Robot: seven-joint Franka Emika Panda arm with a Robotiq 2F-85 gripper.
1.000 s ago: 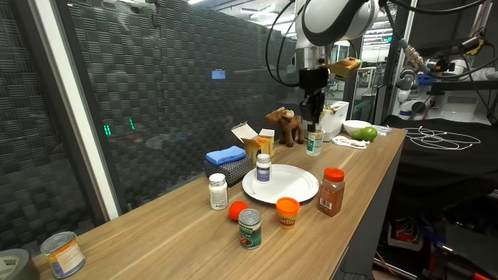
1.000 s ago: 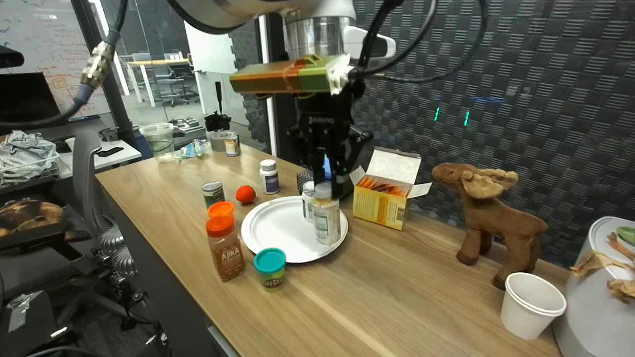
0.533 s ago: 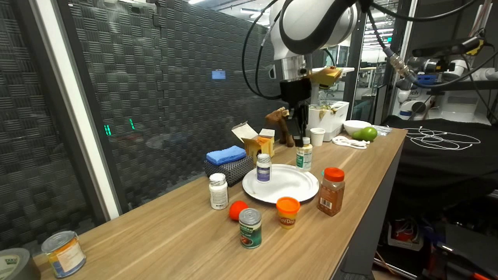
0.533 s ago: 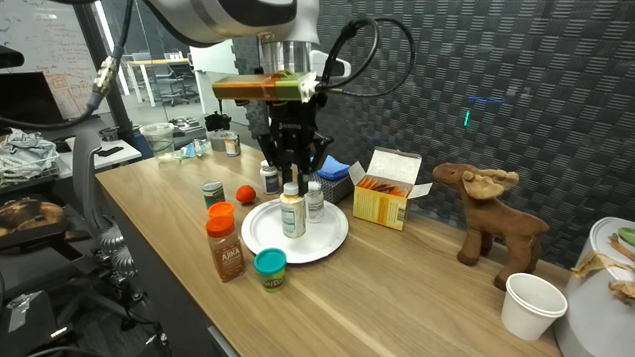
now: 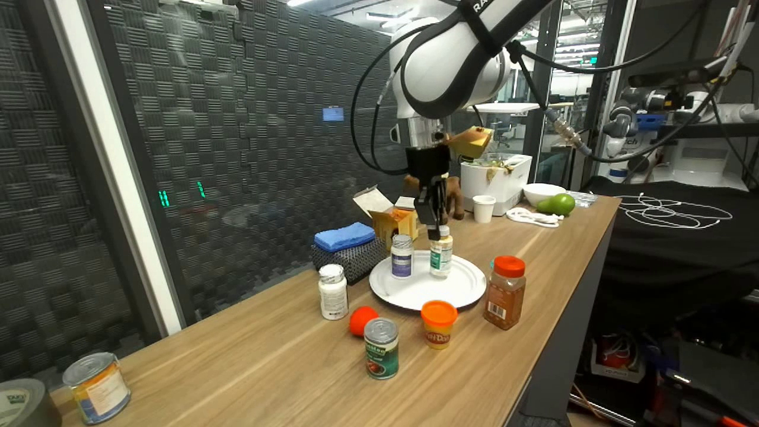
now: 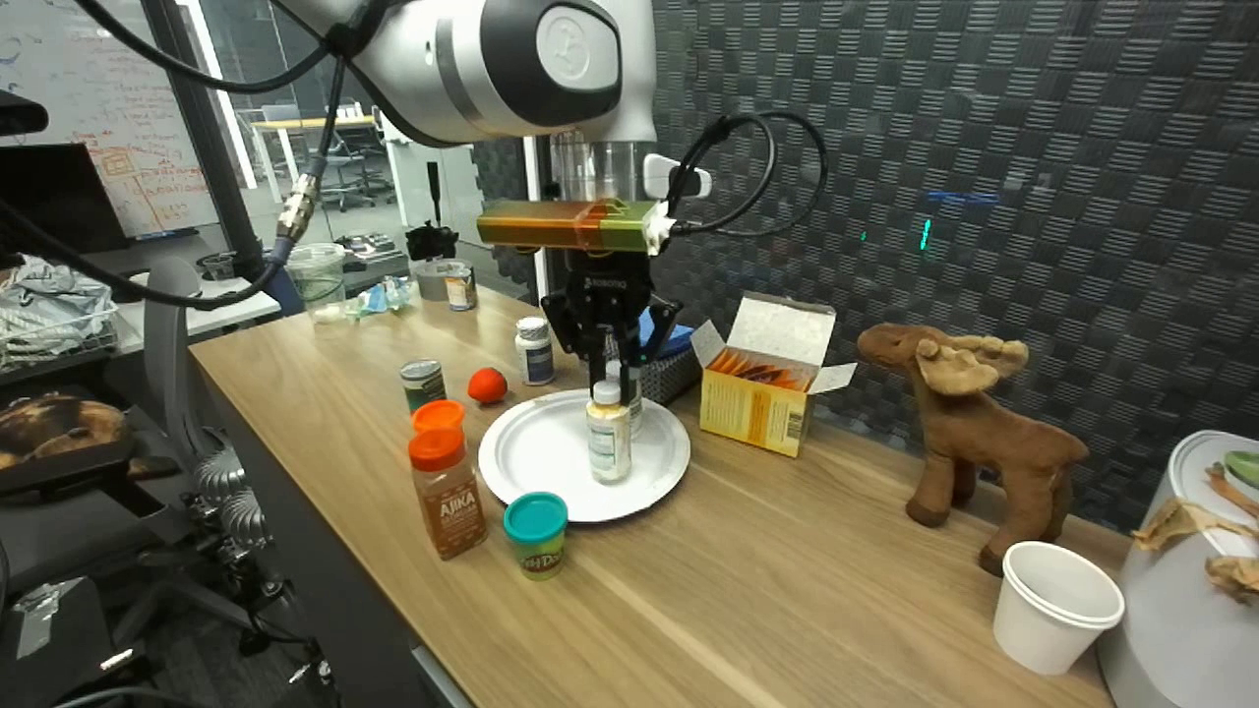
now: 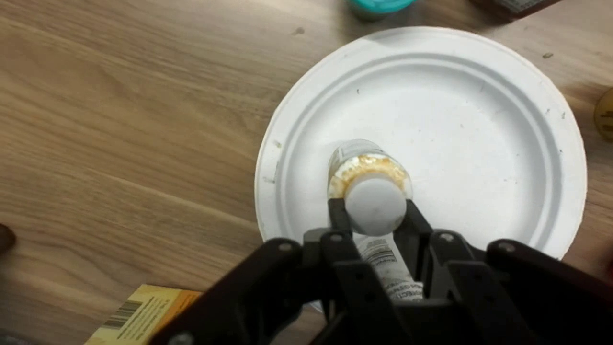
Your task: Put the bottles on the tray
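Green-labelled bottle (image 5: 439, 261) now within the outline of the white plate (image 5: 445, 296)

Compared with a second ago, we find the bottle lower and shifted toward seven or eight o'clock in an exterior view, brought in from beyond the plate's two o'clock rim. The white paper cup (image 5: 483, 210), which the bottle overlaps in that earlier frame, now shows clear, while the brown toy moose (image 5: 454, 198) is partly hidden behind the gripper (image 7: 375, 207). We see the purple-labelled pill bottle (image 5: 401, 263) unmoved, upright on the plate at nine o'clock from the green-labelled one. The red-lidded jar (image 5: 505, 296) keeps its spot near the plate at about three o'clock, and a second white pill bottle (image 5: 333, 293) keeps its own on the table (image 5: 267, 356) at about nine.

In the wrist view we see the fingers (image 7: 339, 211) pinched narrow on the bottle's pale cap (image 7: 376, 203), one finger at nine o'clock, the other at three. In both exterior views the bottle is upright, its body at six o'clock below the fingers; we cannot tell whether its base touches the plate.
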